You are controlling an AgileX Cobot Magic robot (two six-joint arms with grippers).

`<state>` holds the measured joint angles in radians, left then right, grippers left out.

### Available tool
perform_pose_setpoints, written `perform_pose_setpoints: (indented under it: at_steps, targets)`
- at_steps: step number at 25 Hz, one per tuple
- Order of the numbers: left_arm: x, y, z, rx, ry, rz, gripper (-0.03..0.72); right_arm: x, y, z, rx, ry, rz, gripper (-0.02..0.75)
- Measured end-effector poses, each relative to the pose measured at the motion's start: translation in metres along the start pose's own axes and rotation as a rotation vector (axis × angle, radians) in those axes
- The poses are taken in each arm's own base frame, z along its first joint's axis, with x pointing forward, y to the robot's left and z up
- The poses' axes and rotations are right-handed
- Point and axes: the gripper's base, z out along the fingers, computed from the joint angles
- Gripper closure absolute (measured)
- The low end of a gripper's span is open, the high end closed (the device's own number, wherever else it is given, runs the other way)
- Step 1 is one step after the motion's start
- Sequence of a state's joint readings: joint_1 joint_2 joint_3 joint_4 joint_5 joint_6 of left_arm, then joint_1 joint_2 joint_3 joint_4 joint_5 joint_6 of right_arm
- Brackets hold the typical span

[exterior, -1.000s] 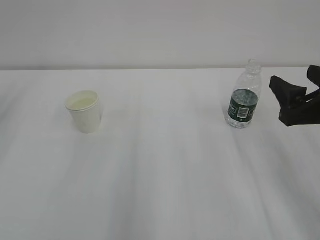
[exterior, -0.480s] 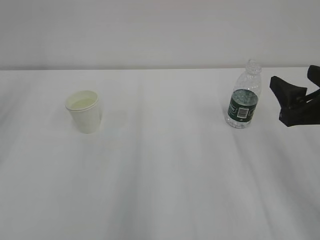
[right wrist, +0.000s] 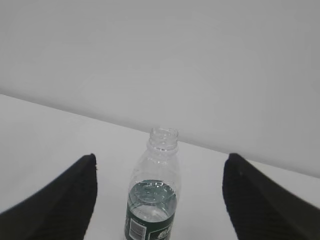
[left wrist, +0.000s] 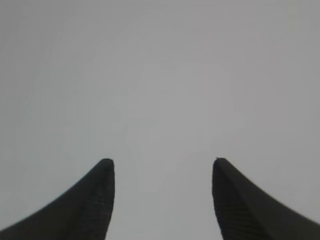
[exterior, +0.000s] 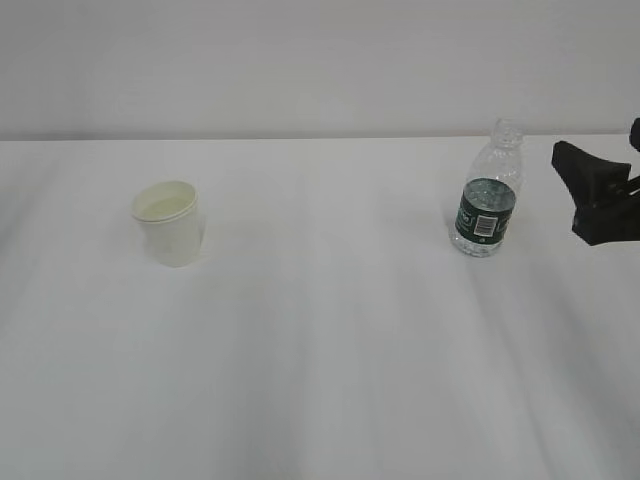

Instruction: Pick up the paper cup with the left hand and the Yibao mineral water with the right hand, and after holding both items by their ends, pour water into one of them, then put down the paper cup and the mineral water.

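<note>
Right gripper [exterior: 598, 200] drawn back toward 3 o'clock, jaws spread, empty; left gripper [left wrist: 160, 200] likewise spread; risk: uncapped bottle [exterior: 487, 204] toppling, spilling toward cup [exterior: 169, 224].

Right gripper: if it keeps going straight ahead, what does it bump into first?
Probably the water bottle. It stands upright, centred between the open jaws of the right gripper, though how far ahead is unclear.

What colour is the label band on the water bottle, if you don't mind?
Dark green with a white barcode patch on the bottle, clearest in the exterior view.
</note>
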<state>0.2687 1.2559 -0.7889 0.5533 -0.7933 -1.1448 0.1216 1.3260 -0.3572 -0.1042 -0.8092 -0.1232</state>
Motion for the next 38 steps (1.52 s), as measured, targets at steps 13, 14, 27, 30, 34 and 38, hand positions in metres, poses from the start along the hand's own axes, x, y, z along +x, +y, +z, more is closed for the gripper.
perform_pose_setpoints:
  at_steps: [13,14,27,30,34,38]
  targets:
    - [-0.019,-0.028,-0.017,0.034,-0.022,-0.014,0.260,-0.025,-0.005,-0.023,0.014,0.017,-0.031,0.147]
    - [-0.020,-0.028,-0.018,0.028,-0.022,-0.018,0.260,-0.029,-0.005,-0.025,0.017,0.007,-0.032,0.147]
    - [-0.028,-0.040,-0.025,0.056,-0.040,-0.128,0.273,-0.058,-0.011,-0.046,0.038,0.005,-0.045,0.146]
    - [-0.032,-0.043,-0.027,0.083,-0.075,-0.177,0.274,-0.070,-0.014,-0.048,0.046,-0.015,-0.047,0.146]
    - [-0.041,-0.051,-0.033,0.112,-0.128,-0.249,0.275,-0.086,-0.017,-0.054,0.055,-0.013,-0.050,0.147]
    - [-0.049,-0.057,-0.039,0.136,-0.178,-0.333,0.279,-0.098,-0.020,-0.059,0.061,-0.004,-0.053,0.147]
